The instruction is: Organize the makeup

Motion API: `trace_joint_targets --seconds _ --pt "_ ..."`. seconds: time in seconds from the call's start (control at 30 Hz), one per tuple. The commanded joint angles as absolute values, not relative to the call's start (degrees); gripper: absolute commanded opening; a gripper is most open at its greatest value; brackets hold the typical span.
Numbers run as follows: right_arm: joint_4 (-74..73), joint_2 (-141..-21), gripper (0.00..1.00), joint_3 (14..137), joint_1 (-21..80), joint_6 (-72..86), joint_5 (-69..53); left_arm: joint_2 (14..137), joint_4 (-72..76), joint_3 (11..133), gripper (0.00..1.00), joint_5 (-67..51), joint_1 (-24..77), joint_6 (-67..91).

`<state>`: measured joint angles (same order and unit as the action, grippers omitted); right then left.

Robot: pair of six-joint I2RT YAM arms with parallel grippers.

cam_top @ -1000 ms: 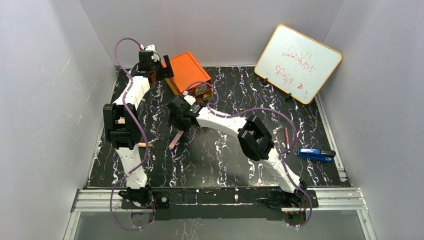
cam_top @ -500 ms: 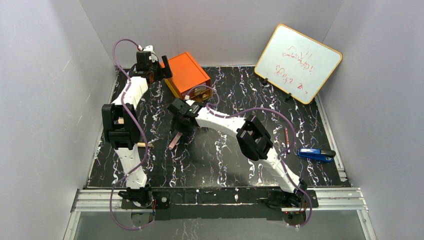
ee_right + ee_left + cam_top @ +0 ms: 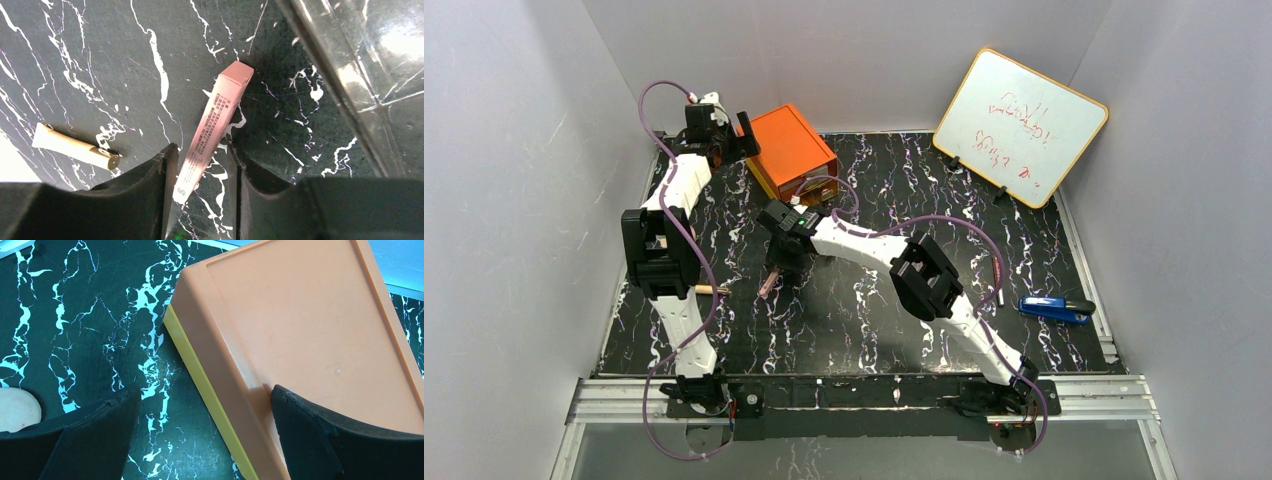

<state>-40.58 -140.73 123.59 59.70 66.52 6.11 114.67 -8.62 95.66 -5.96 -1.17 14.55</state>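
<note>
A slim pale-pink stick (image 3: 212,127) lies flat on the black marbled table; in the top view (image 3: 769,284) it is left of centre. My right gripper (image 3: 202,150) is open low over it, its jaws straddling the stick's near end with gaps on both sides; in the top view the gripper (image 3: 776,268) covers the stick's upper part. A short gold-brown tube (image 3: 75,147) lies to the left, also in the top view (image 3: 714,289). My left gripper (image 3: 204,392) is open and empty across the orange box's left edge (image 3: 300,340). A peach disc (image 3: 17,410) lies behind its left finger.
The orange box (image 3: 792,150) stands at the back left with a clear drawer (image 3: 360,75) pulled out in front. A whiteboard (image 3: 1021,125) leans at the back right. A thin red marker (image 3: 997,278) and a blue stapler-like object (image 3: 1057,308) lie at the right.
My right gripper has moved toward the near left and lowered around the pink stick. My left gripper has shifted slightly to the left with the orange box.
</note>
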Motion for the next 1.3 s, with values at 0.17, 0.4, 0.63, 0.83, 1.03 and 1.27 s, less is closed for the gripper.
trace_joint_targets --seconds 0.17,0.4,0.63,0.83,1.03,1.27 --pt "-40.35 -142.0 0.36 125.27 59.93 66.6 3.33 112.24 -14.01 93.42 0.98 -2.81 -3.33 12.13" --pt "-37.45 -139.74 0.26 122.39 59.94 65.62 3.22 112.06 -14.27 93.48 0.98 -2.75 -3.6 12.13" --pt "-36.35 -137.41 0.24 121.01 60.11 64.48 4.09 111.57 -14.53 93.6 0.98 -2.58 -3.78 12.15" --pt "-35.74 -131.53 0.23 120.35 60.21 60.99 10.29 111.45 -14.76 93.78 0.98 -2.52 -3.73 12.13" --pt "-33.02 -124.75 0.23 117.68 60.2 56.63 17.62 111.36 -14.81 93.81 0.98 -2.48 -3.74 12.17" --pt "-27.53 -118.83 0.24 111.53 59.5 50.66 26.83 111.19 -14.85 93.88 0.98 -2.94 -3.78 12.37"
